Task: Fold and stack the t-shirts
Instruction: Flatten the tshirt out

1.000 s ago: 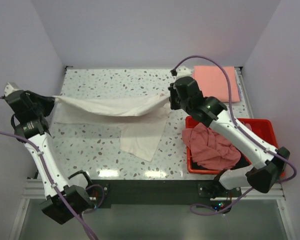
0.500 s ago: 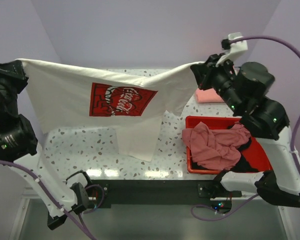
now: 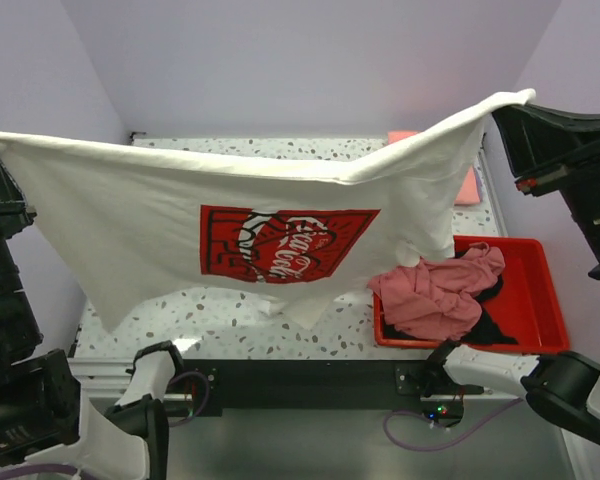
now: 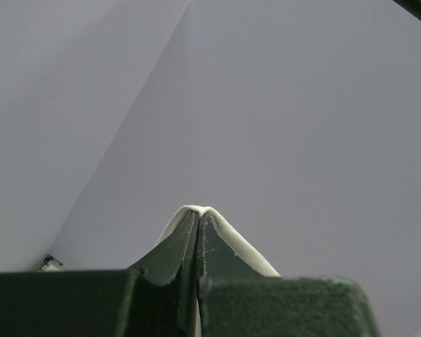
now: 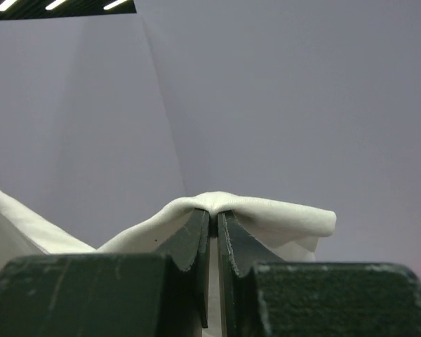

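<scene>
Two corners of a white cloth t-shirt with a square red Coca-Cola print (image 3: 180,205) are hanging clamped in the left pincer (image 4: 198,214) and right pincer (image 5: 213,214).
It is hanging spread from left to right above the speckled worktop (image 3: 210,305).

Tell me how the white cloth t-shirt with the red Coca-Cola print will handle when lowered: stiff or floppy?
Probably very floppy: the white t-shirt with the red Coca-Cola print sags between the left pincer and right pincer, its lower hem drooping toward the speckled table. Likely light, since thin pinches of cloth carry it. It may crease on landing.
</scene>
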`<action>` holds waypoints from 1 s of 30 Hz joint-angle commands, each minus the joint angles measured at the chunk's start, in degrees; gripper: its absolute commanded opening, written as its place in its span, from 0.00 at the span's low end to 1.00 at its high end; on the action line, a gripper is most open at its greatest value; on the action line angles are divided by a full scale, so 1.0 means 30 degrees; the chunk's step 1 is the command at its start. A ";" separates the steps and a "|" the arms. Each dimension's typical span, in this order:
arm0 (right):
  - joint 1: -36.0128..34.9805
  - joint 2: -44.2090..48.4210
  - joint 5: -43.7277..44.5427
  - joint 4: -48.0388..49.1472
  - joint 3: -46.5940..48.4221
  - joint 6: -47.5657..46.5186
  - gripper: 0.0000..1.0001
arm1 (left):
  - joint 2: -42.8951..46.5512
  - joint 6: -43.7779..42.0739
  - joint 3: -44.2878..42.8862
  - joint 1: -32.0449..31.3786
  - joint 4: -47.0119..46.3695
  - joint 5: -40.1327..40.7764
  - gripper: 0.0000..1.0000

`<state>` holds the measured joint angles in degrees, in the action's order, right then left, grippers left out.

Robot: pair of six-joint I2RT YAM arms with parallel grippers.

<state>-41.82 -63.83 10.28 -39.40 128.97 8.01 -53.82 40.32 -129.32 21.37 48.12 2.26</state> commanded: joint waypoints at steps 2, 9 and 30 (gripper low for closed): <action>0.0054 -0.1220 0.0174 0.1383 0.0750 -0.1058 0.04 | -0.0516 -0.0869 0.1644 -0.1116 -0.0745 0.2732 0.00; 0.0083 -0.3943 0.7071 0.3662 -0.0592 -0.4156 0.04 | -0.1247 -0.0491 0.7823 -0.1116 -0.2674 0.2937 0.00; 0.6881 -2.2692 -0.0849 0.5575 -0.1217 -0.0355 0.06 | -1.9087 0.1739 1.6858 -0.1174 -1.1613 -0.0345 0.00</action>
<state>-21.74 -131.37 10.39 -24.08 117.36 5.65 -111.33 46.35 -73.36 17.93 19.40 1.50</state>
